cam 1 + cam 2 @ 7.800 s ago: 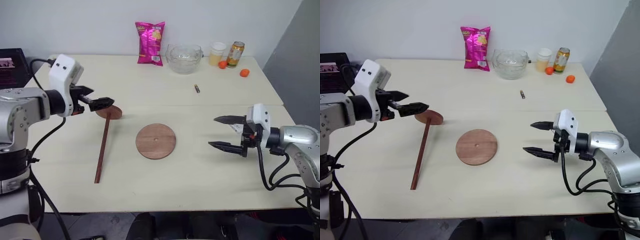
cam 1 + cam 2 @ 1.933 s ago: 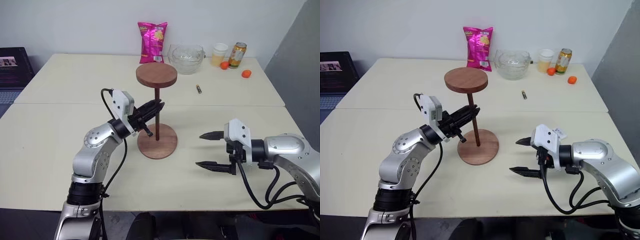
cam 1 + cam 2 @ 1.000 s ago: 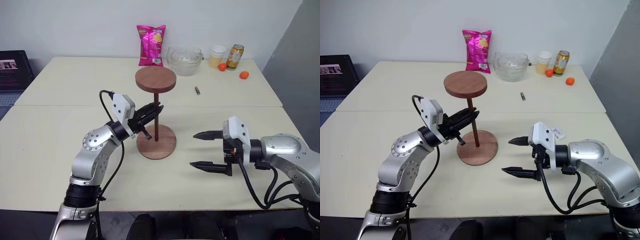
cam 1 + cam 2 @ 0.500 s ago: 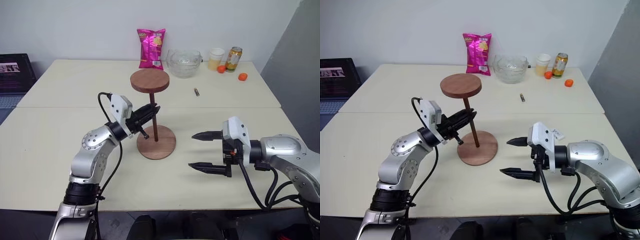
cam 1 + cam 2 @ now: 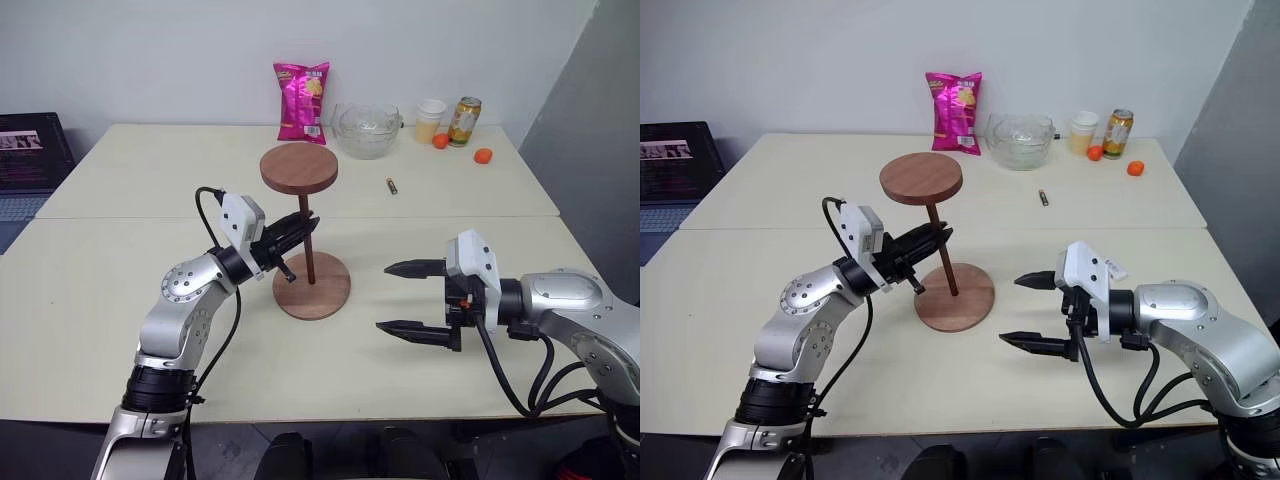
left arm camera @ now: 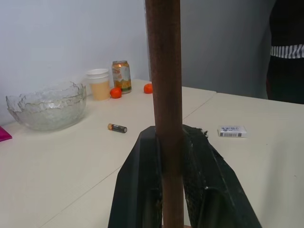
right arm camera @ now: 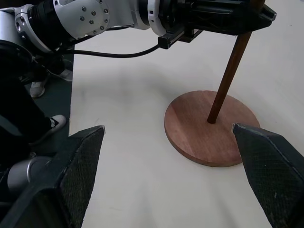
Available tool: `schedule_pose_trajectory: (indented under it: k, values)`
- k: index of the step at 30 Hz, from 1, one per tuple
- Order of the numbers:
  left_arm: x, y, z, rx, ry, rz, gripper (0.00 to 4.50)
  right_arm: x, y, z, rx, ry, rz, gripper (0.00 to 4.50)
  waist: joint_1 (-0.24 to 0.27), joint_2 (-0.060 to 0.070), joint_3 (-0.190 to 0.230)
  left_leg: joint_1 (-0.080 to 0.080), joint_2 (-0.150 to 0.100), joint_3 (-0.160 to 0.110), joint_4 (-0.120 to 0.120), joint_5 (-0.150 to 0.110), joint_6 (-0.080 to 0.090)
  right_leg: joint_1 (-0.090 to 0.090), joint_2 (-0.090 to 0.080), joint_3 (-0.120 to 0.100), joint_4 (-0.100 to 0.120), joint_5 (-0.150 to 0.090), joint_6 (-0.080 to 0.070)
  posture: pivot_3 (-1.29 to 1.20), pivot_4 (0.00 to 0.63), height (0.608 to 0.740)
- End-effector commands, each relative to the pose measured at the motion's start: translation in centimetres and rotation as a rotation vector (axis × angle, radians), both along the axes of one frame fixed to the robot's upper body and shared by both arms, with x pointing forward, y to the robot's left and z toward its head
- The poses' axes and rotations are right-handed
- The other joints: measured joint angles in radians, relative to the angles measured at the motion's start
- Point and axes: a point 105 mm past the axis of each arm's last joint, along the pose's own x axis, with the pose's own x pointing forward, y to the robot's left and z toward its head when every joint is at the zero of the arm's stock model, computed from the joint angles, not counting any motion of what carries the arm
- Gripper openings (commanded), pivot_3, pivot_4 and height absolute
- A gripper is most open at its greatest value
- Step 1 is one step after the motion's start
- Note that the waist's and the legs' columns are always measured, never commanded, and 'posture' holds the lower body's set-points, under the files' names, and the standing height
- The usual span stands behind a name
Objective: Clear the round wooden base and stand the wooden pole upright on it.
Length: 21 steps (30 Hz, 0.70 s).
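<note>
From the head, the left gripper (image 5: 297, 232) clamps the wooden pole (image 5: 310, 232), seated in the round wooden base (image 5: 312, 286). Its wrist view confirms that pinch. The right gripper (image 7: 173, 178) hangs wide, empty; next, probably release gently.

Pink chip bag (image 5: 300, 101), glass bowl (image 5: 367, 130), cup (image 5: 431, 119), can (image 5: 463, 120), battery (image 5: 391, 185)
</note>
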Motion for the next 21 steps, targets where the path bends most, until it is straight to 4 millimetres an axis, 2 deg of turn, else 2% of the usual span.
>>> schedule_pose_trajectory:
  k: [1, 6, 9, 10, 13, 15, 17, 19, 21]
  values:
    - [0.6, 2.3, -5.3, 0.137, 0.198, 0.095, 0.24, -0.2, 0.2, 1.4, 0.026, -0.066, 0.019, 4.50, -0.001, 0.000, 0.000, 0.000, 0.000, 0.000, 0.000, 0.000, 0.000, 0.000, 0.000, 0.000, 0.000, 0.000, 0.000, 0.00, 0.150, 0.740]
    - [0.8, 2.4, -4.8, 0.135, 0.177, 0.088, 0.24, -0.2, 0.3, 1.5, 0.035, -0.068, 0.022, 4.50, -0.002, 0.000, 0.000, 0.000, 0.000, 0.000, 0.000, 0.000, 0.000, 0.000, 0.000, 0.000, 0.000, 0.000, 0.000, 0.00, 0.150, 0.740]
    - [1.1, 3.1, -5.0, 0.129, 0.184, 0.117, 0.24, -0.2, 0.5, 1.8, 0.048, -0.077, 0.029, 4.50, -0.002, 0.000, 0.000, 0.000, 0.000, 0.000, 0.000, 0.000, 0.000, 0.000, 0.000, 0.000, 0.000, 0.000, 0.000, 0.00, 0.150, 0.740]
    - [1.2, 3.3, -5.1, 0.128, 0.186, 0.125, 0.80, -0.3, 0.5, 1.9, 0.051, -0.078, 0.029, 4.50, -0.002, 0.000, 0.000, 0.000, 0.000, 0.000, 0.000, 0.000, 0.000, 0.000, 0.000, 0.000, 0.000, 0.000, 0.000, 0.00, 0.150, 0.740]
    - [1.4, 3.7, -5.1, 0.127, 0.183, 0.130, 1.32, -0.2, 0.5, 2.0, 0.054, -0.083, 0.032, 4.50, -0.010, 0.002, 0.003, -0.001, 0.000, 0.001, -0.001, 0.000, 0.000, -0.002, 0.000, 0.001, 0.000, 0.000, 0.000, 0.00, 0.150, 0.740]
    - [1.5, 4.0, -5.2, 0.131, 0.174, 0.132, 1.75, -0.3, 0.5, 2.1, 0.060, -0.086, 0.033, 4.50, -0.012, -0.004, 0.009, -0.003, 0.000, 0.001, -0.002, 0.000, 0.000, -0.004, 0.000, 0.001, 0.000, 0.000, 0.000, 0.00, 0.150, 0.740]
    - [1.6, 4.2, -5.2, 0.139, 0.164, 0.131, 2.23, -0.3, 0.5, 2.2, 0.064, -0.086, 0.034, 4.50, -0.009, -0.010, 0.013, -0.010, 0.001, -0.001, 0.000, 0.000, 0.000, -0.010, 0.000, -0.002, 0.000, 0.000, 0.000, 0.00, 0.150, 0.740]
    - [1.6, 4.2, -5.2, 0.149, 0.153, 0.124, 2.65, -0.3, 0.5, 2.2, 0.065, -0.086, 0.035, 4.50, -0.004, -0.009, 0.013, -0.018, 0.001, -0.002, 0.002, 0.000, 0.000, -0.016, 0.000, -0.003, 0.000, 0.003, -0.003, 0.00, 0.150, 0.740]
    - [1.6, 4.2, -5.1, 0.157, 0.139, 0.121, 3.11, -0.3, 0.5, 2.2, 0.069, -0.083, 0.036, 4.50, -0.003, -0.009, 0.013, -0.019, 0.000, -0.001, 0.002, 0.000, 0.000, -0.017, -0.001, -0.002, 0.000, 0.004, -0.004, 0.00, 0.150, 0.740]
